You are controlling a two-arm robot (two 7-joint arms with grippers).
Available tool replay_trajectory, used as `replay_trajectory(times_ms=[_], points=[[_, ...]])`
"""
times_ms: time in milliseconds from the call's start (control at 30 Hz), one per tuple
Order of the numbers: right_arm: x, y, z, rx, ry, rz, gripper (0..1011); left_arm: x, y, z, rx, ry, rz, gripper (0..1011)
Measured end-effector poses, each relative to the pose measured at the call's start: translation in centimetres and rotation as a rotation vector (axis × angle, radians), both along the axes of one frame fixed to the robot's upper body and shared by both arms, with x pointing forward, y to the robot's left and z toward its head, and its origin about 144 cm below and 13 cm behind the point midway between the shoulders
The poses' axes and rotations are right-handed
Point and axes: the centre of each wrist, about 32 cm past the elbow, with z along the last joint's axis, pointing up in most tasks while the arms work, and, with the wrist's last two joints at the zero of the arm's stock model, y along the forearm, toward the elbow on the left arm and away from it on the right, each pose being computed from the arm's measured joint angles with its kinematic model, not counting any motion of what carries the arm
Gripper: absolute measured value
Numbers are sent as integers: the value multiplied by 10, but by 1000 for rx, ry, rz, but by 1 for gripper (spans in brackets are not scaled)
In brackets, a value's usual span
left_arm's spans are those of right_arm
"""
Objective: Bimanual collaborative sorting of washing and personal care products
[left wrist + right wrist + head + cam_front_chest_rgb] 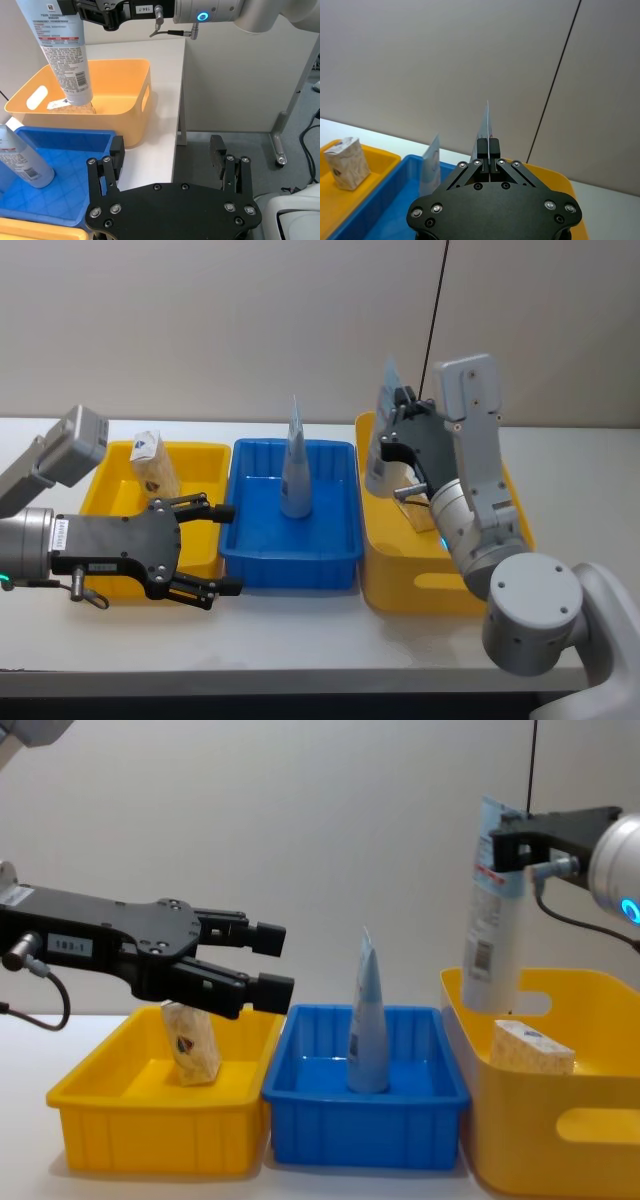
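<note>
Bright, even indoor light from above throughout. Soft, faint shadows under the bins on the table (pixel 300 625). Mild sheen on the blue bin (pixel 366 1092) floor and a pale glare patch inside the right yellow bin (pixel 117 82). Sharp focus in all four views, no motion blur. Slight softness on the near left tool (pixel 167 167). Small glowing blue lamp on the right arm (pixel 202 16).

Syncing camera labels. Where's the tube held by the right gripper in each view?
Head: held tube, edge-on above the right yellow bin.
Left wrist: upper left, hanging into that bin.
Right wrist: thin sealed edge rising from the shut right gripper.
Chest: upper right, pinched at the top.
Shared landmark: the blue bin with the standing tube.
</note>
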Motion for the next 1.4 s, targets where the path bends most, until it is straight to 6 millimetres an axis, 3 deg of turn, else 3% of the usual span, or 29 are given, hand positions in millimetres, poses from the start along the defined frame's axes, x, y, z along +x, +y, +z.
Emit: replay_trajectory(times_ms=[633, 733, 1400], points=[[12, -23, -21, -19, 48, -89, 0, 0, 0, 0, 0, 0, 0, 1001], [14, -26, -24, -21, 53, -100, 42, 0, 0, 0, 0, 0, 0, 1001], [12, -32, -26, -2, 45, -124, 664, 0, 0, 0, 0, 0, 0, 1001]])
